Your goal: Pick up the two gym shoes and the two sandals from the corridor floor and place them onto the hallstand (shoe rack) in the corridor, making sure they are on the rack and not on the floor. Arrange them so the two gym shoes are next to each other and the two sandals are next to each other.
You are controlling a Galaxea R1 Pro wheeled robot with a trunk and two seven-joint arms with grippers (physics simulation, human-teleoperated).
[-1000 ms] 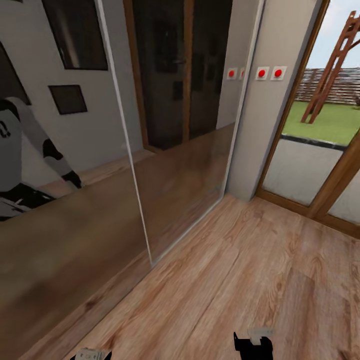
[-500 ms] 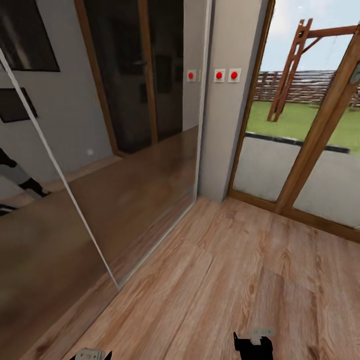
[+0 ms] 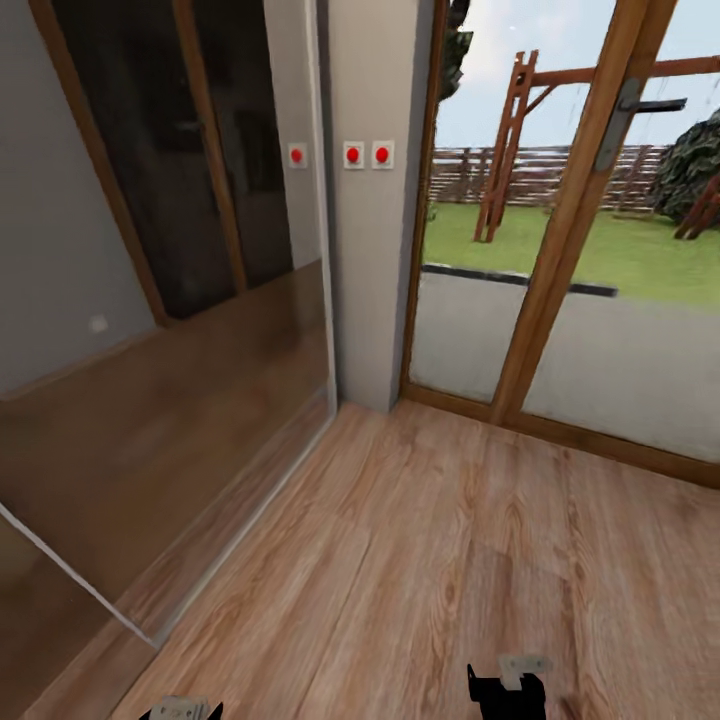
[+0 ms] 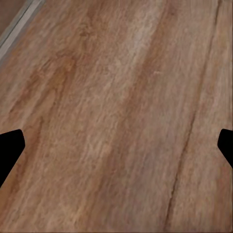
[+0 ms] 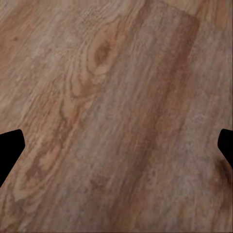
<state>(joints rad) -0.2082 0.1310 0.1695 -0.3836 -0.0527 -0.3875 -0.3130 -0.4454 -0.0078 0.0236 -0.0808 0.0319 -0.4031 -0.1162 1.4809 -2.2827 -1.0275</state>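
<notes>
View has panned right: mirror [image 3: 150,420] slid left, glass door [image 3: 560,250] now on the right. Search step. Floor [image 3: 430,560] carries no shoes or sandals here; rack unseen. Left tool [image 4: 116,145] and right tool [image 5: 116,145] spread wide, empty. Next: continue turning to locate them.

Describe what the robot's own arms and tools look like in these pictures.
Little of them shows. In the head view the right tool is a blocky black shape with a pale grey plate on top; the left tool shows black tips around a light grey block. In the wrist views each tool's fingers appear as flat black wedges. No cables or markings are visible.
</notes>
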